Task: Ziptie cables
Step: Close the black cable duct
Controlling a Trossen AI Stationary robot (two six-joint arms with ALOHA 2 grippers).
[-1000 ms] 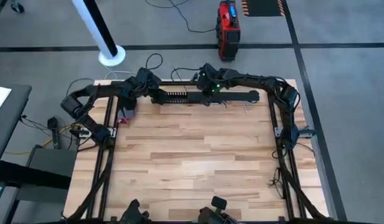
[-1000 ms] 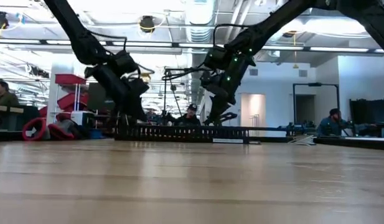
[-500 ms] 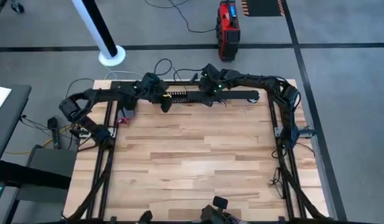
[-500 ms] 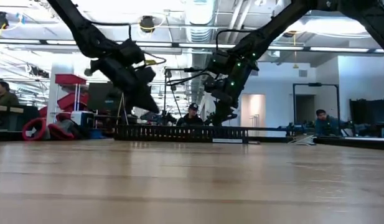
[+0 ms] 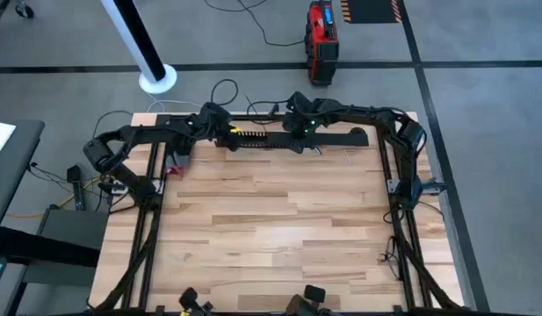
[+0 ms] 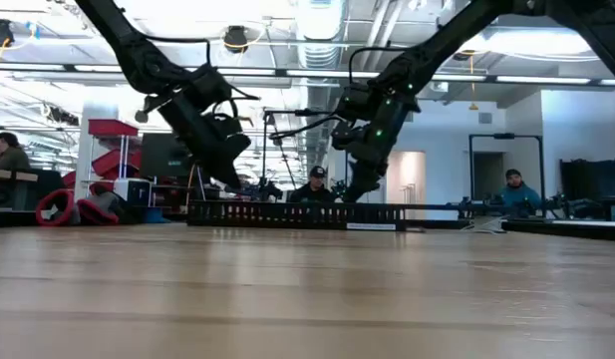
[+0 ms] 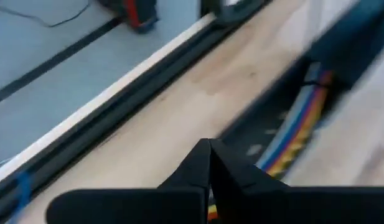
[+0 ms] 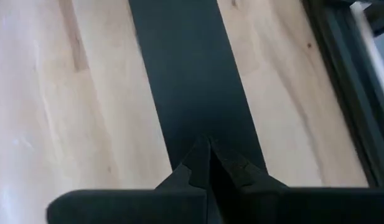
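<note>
2 arms reach over the table's (image 5: 253, 228) far edge.
Left gripper (image 7: 209, 163) and right gripper (image 8: 209, 157): fingers pressed together.

- No words, numbers, labels or brand marks can be read in any of the four views.
- The red-and-black case (image 5: 321, 39) on the floor beyond the far table edge has pale patches on its top — too small to make out as letters.
- The yellow-and-black striped mat (image 5: 371, 9) beside that case shows hazard stripes only, no wording.
- The room behind the table in the low view has no sign that can be read — just people, lights, walls and equipment.
- Both wrist views show plain wood and black plastic, without print.
</note>
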